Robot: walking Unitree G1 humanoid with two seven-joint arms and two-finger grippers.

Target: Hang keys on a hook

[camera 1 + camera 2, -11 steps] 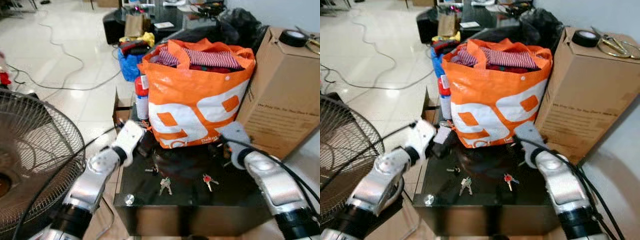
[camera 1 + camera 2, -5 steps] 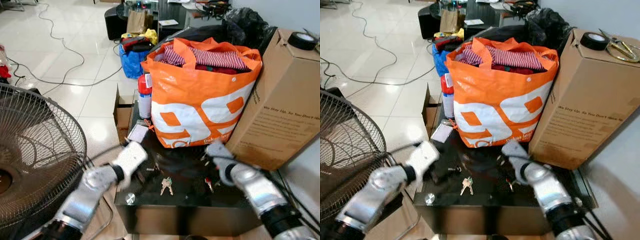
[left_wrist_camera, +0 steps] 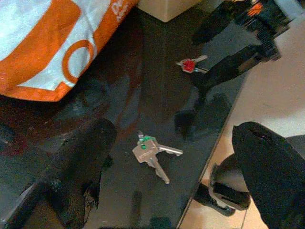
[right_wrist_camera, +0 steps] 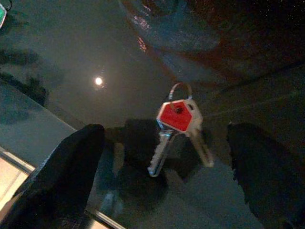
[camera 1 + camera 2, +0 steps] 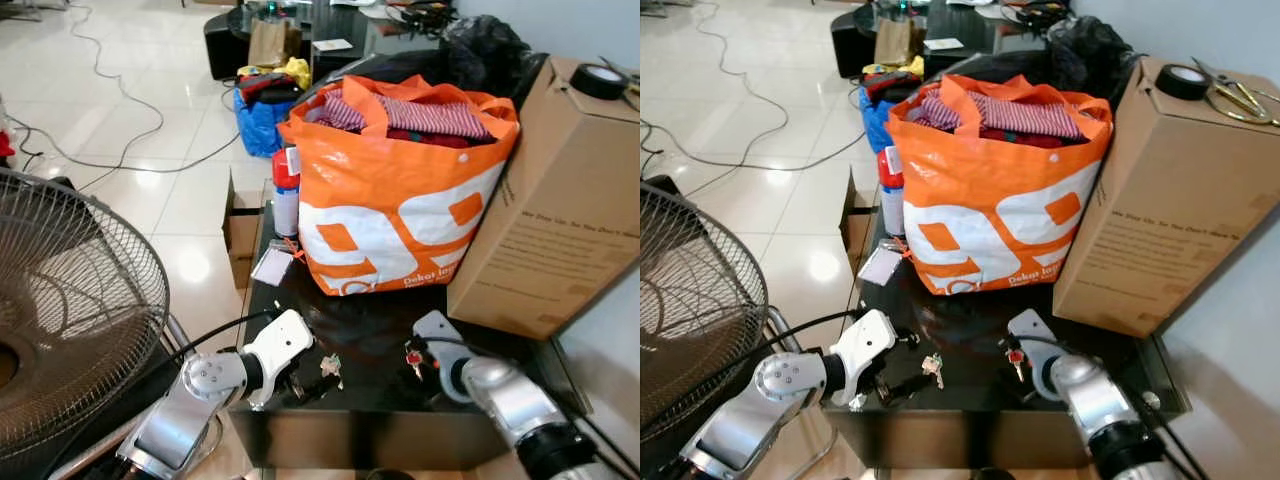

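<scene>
So this was pretty much the very start of the job, nothing was picked up and no hook could be seen anywhere. Two key sets lay flat on the black glass table (image 5: 480, 345), in front of the orange shopping bag (image 5: 395, 200): the green-tagged keys (image 3: 151, 151) toward the table's front edge on the left side, and the red-tagged keys (image 4: 177, 119) near them, further to the right. The left gripper (image 3: 181, 176) was down low over the green-tagged keys with its fingers spread wide on either side, not touching them. The right gripper (image 4: 164, 162) did the same over the red-tagged keys, jaws parted and empty, keys sitting between the fingertips. My guess is either one just needed to drop and pinch. Grabbing, carrying, finding a hook and hanging were all left to do.
</scene>
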